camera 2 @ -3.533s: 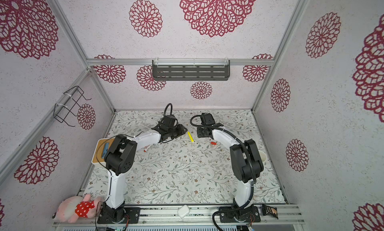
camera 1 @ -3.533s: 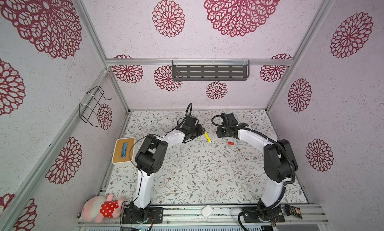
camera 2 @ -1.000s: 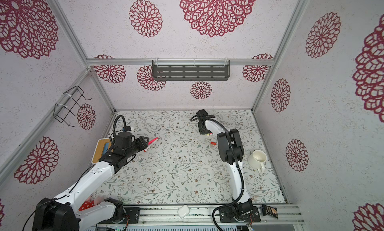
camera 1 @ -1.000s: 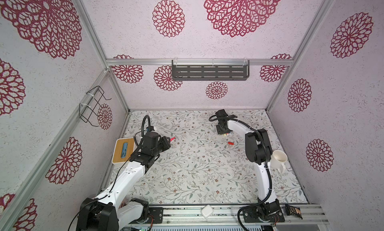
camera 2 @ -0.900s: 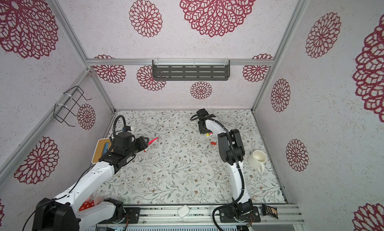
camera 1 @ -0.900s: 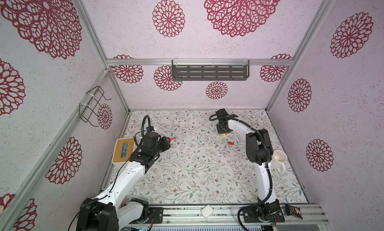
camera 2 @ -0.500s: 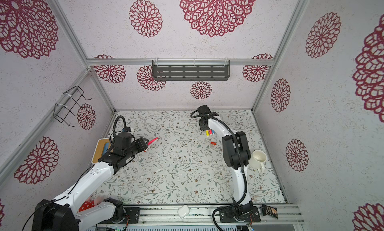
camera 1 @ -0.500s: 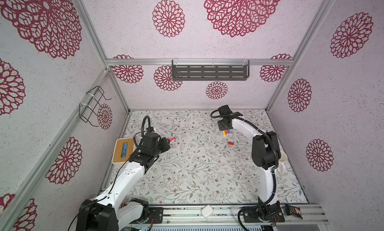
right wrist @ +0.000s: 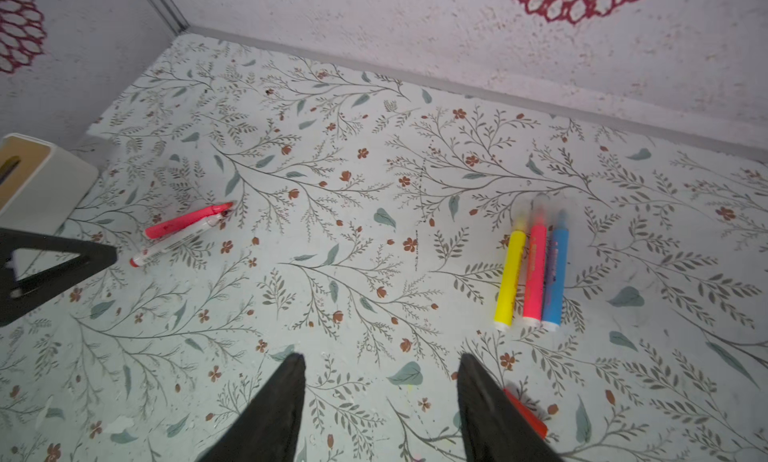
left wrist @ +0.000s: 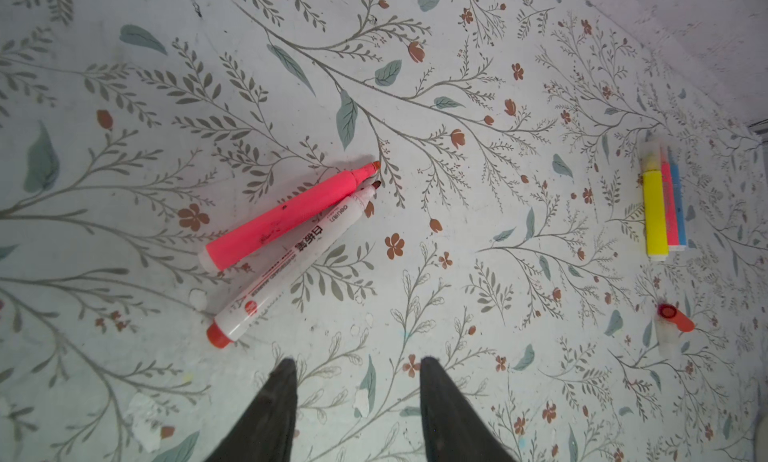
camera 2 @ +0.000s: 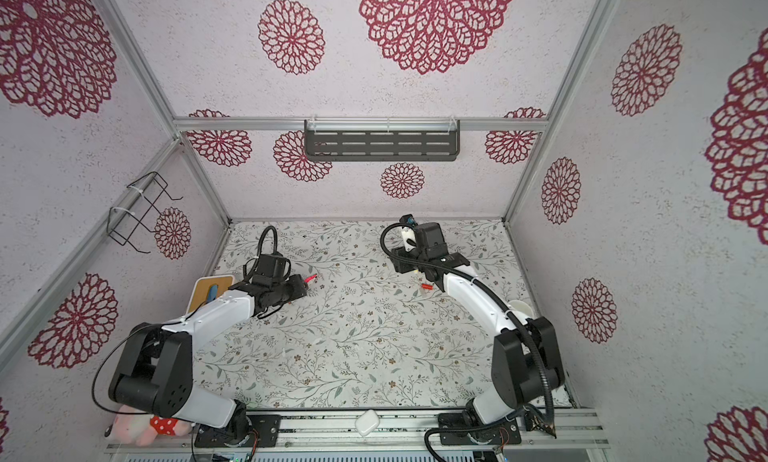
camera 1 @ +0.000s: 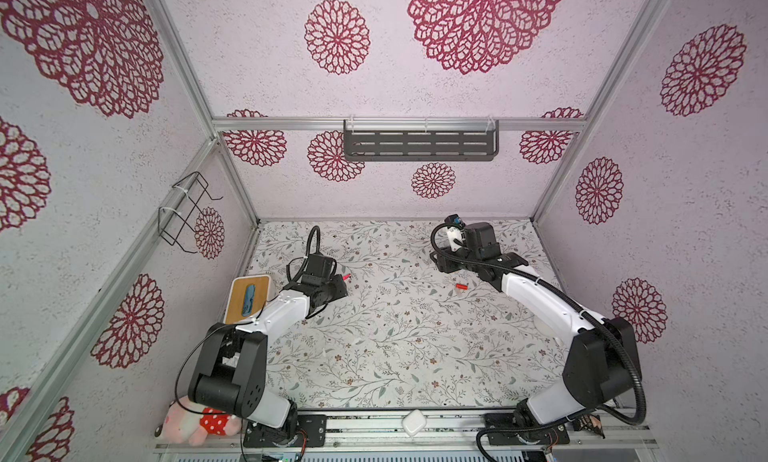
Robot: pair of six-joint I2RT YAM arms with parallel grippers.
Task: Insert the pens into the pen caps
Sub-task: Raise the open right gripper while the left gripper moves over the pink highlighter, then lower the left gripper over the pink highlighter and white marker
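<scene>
Table edges: the floral table (camera 1: pixel 395 356) is closed by a back wall and two side walls, with a metal rail along the front.
Open room: a broad stretch of floral surface lies between the two pen groups, and both arms reach toward the back half.
Left gripper (left wrist: pixel 359 361): jaws parted with only tabletop between them, hovering short of the loose pair of pens.
Right gripper (right wrist: pixel 382 356): jaws spread wide, gripping nothing.
Loose pair: the uncapped pink pen (left wrist: pixel 286 215) and the white marker (left wrist: pixel 291 264) lie touching side by side, tips bare, toward the left side near the storage box (camera 1: pixel 257 287).
Capped row: the yellow pen (right wrist: pixel 510 279), second pink pen (right wrist: pixel 535 273) and blue pen (right wrist: pixel 555 273) lie parallel and touching near the back wall, each with a translucent cap on its far end.
Red cap (right wrist: pixel 525 414): lies alone on the table, apart from the row and well below one right finger.
Hidden: part of the red cap sits behind that finger — the two do not touch.
Hidden: in both top views only the pink pen's tip shows past the left gripper, and the capped row cannot be made out.
Cut off: the storage box runs out of the right wrist view at its edge.
Hard to read: a pale cap (left wrist: pixel 668 340) beside the red one is only a blur.
Obscured: the mug (camera 2: pixel 519 307) shows as a sliver behind the right arm, and the plush toy (camera 1: pixel 195 422) is half behind the left arm's base.
</scene>
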